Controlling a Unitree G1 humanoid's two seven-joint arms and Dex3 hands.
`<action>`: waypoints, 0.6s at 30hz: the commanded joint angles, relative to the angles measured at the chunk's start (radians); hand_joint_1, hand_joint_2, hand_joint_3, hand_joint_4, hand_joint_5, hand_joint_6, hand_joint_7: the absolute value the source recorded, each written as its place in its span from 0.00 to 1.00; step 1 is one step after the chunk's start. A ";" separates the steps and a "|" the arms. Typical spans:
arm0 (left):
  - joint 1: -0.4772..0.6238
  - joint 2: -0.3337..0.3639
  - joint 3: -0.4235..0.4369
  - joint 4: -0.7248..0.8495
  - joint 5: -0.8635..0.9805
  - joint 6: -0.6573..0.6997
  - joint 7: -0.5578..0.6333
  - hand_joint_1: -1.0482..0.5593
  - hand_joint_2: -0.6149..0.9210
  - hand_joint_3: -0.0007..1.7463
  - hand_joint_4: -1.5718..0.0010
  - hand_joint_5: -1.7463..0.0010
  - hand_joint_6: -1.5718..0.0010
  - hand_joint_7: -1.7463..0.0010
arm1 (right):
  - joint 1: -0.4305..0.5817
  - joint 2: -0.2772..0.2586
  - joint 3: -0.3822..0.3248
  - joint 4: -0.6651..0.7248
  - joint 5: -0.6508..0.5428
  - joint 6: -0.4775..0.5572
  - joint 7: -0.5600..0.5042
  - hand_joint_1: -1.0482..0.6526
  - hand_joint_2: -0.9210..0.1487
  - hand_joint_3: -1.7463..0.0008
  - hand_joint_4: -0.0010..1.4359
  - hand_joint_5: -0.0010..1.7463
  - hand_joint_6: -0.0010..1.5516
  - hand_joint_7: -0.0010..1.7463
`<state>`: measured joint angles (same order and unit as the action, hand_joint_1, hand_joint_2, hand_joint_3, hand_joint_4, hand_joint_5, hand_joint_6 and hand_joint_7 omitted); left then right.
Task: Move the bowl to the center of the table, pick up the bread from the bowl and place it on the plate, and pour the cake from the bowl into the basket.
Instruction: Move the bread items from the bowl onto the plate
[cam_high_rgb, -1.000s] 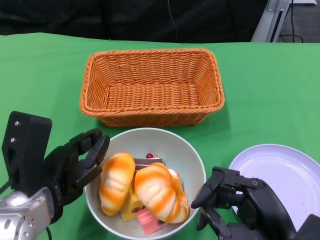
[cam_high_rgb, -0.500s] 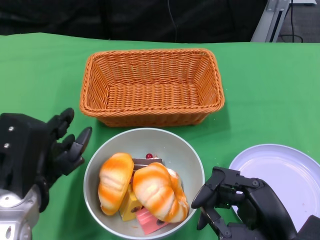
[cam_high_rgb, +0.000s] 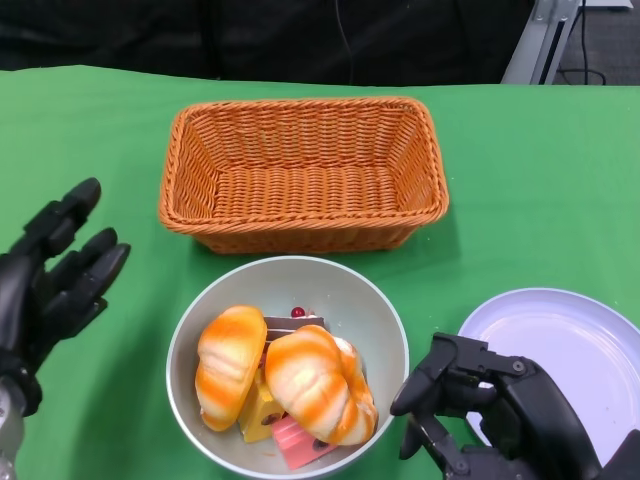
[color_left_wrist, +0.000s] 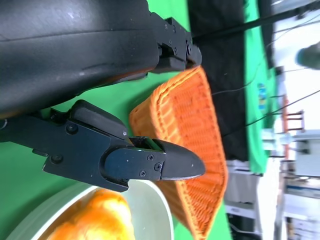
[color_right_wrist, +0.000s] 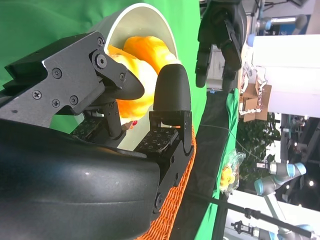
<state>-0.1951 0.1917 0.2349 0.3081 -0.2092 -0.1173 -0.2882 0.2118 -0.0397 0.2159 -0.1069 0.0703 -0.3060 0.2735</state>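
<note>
Bowl sits mid-table, both hands off it, nothing lifted out yet.

The left hand (cam_high_rgb: 50, 275) hangs spread and empty at nine o'clock of the bowl (cam_high_rgb: 385, 315), well apart from it; the right hand (cam_high_rgb: 490, 405) waits just beside the rim at four o'clock, fingers loosely curled around nothing. Inside the bowl lie two bread rolls (cam_high_rgb: 270, 375) over the cake pieces (cam_high_rgb: 290, 435) (yellow and pink bits peek out below). The basket (cam_high_rgb: 305, 170) at twelve o'clock and the plate (cam_high_rgb: 565, 345) at three o'clock hold nothing. I judge the centering done; bread and pouring remain. No readable writing anywhere.
</note>
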 joint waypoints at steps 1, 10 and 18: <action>-0.010 0.016 0.006 0.081 0.037 -0.167 0.005 0.31 1.00 0.08 0.60 0.93 0.67 0.97 | 0.015 -0.011 -0.015 -0.018 0.024 0.003 0.007 0.61 0.29 0.41 0.61 0.74 0.51 0.68; -0.054 0.012 0.004 0.314 0.090 -0.567 0.018 0.59 1.00 0.19 0.31 0.88 0.33 0.90 | 0.025 -0.032 -0.058 -0.035 0.027 -0.031 0.016 0.61 0.31 0.38 0.60 0.75 0.50 0.67; -0.086 -0.034 0.009 0.392 0.088 -0.618 0.098 0.60 1.00 0.23 0.48 0.31 0.42 0.52 | 0.031 -0.069 -0.112 -0.151 0.004 0.031 -0.005 0.56 0.27 0.51 0.53 0.67 0.48 0.55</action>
<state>-0.2729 0.1556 0.2349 0.6828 -0.1147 -0.7186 -0.2075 0.2371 -0.0937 0.1183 -0.2311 0.0708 -0.2921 0.2743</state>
